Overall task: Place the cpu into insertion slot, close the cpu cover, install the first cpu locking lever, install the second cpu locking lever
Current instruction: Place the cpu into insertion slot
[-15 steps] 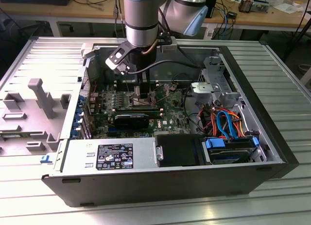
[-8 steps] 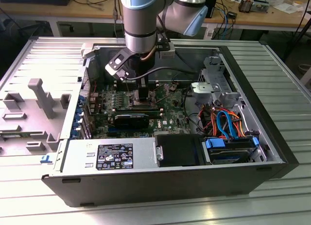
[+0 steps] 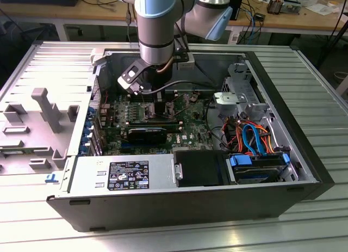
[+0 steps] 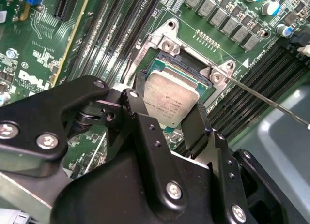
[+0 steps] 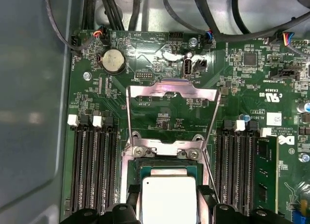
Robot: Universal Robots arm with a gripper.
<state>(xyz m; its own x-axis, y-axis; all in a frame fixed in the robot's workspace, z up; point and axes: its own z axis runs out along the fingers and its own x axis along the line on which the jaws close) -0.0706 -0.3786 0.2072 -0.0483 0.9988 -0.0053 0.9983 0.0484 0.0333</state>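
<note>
Near the upper middle of the exterior view, the gripper is clamped on the cpu, flat, just above the insertion slot, which appears directly beneath; the cpu cover stands open.

arm: reaches steeply down from above, with the wrist near vertical
jaws: point downward, closed on two opposite edges of the cpu
</note>
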